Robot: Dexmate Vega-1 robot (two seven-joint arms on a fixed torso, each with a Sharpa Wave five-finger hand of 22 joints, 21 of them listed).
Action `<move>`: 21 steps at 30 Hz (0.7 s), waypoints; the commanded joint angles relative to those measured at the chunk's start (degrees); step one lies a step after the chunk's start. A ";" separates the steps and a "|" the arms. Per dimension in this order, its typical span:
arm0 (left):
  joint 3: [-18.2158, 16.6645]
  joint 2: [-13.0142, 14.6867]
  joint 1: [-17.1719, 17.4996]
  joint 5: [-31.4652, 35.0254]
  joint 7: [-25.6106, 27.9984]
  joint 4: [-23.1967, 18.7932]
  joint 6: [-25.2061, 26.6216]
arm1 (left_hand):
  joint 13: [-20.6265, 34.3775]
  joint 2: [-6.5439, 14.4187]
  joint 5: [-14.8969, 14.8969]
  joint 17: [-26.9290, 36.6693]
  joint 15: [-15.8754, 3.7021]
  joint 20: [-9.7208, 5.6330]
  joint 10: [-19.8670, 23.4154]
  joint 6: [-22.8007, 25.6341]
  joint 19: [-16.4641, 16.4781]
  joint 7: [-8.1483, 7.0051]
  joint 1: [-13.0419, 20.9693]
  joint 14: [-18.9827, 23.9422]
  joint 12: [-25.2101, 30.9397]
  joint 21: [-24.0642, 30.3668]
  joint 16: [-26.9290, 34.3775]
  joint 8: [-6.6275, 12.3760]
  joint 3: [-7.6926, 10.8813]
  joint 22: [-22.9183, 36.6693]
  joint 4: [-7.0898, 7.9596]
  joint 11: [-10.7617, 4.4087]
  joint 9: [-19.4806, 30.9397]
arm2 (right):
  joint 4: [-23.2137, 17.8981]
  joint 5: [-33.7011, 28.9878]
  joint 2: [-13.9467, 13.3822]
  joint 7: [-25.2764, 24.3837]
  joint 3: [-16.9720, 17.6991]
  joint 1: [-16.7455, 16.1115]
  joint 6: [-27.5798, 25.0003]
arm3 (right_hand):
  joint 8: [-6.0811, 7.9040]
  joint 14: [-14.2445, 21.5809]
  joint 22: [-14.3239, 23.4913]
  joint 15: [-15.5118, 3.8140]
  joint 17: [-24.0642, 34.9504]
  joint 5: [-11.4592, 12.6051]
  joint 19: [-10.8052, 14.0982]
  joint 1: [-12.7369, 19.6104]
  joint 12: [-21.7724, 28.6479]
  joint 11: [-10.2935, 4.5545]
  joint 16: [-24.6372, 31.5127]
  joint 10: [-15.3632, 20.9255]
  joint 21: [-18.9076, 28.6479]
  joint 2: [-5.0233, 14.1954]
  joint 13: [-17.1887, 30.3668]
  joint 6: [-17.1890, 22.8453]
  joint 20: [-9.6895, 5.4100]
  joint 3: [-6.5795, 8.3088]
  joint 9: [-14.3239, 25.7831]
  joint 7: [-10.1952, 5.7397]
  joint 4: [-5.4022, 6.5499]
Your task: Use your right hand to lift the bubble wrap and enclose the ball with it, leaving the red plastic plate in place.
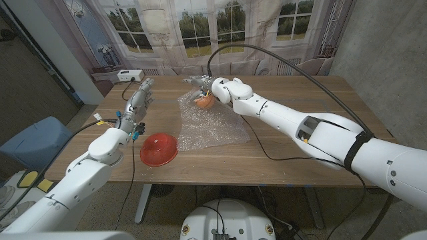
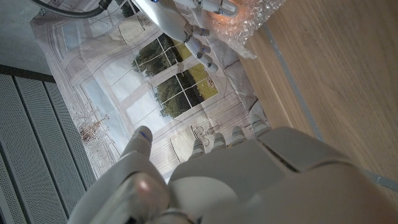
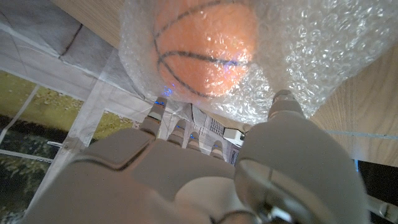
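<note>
My right hand (image 1: 212, 90) is out near the far edge of the table (image 1: 300, 150), about the middle of that edge, fingers (image 3: 283, 102) pressed into the bubble wrap (image 1: 210, 127) where the sheet is drawn up over the ball (image 1: 203, 101); it is still open and does not yet grip the wrap. To finish this step well, I should close on the fold, keep it taut, carry it over the far side of the ball and tuck it down, moving slowly so that the ball does not roll out from under the sheet toward the far edge. The wrap is thin and slippery, so the hand must close firmly on it. The ball is orange with black seam lines, like a small basketball, and reads clearly through the clear, bubbled film in the right wrist view. The rest of the sheet trails flat toward the near edge. The red plate (image 1: 159, 148) sits upside down just beside the sheet's near left corner; I must not drag the sheet across it. My left hand (image 1: 139, 100) waits with fingers extended toward the table's far edge, holding nothing.
</note>
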 commanded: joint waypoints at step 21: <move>3.64 -0.30 -6.12 0.39 -1.94 2.60 0.48 | 0.14 0.01 0.29 0.28 0.05 0.49 -4.03 -0.86 -0.26 0.37 -0.84 -3.23 0.40 0.68 0.34 0.51 -0.11 0.08 0.64 0.44 0.10 | 36.42 4.92 13.99 -1.76 -10.92 9.34 -0.77 | 1.94 11.81 0.62 -7.54 -0.09 5.43 29.29 9.48 3.55 -3.98 6.40 -1.85 7.20 0.83 -0.15 -3.19 -6.69 -3.00 0.62 -0.31 -3.17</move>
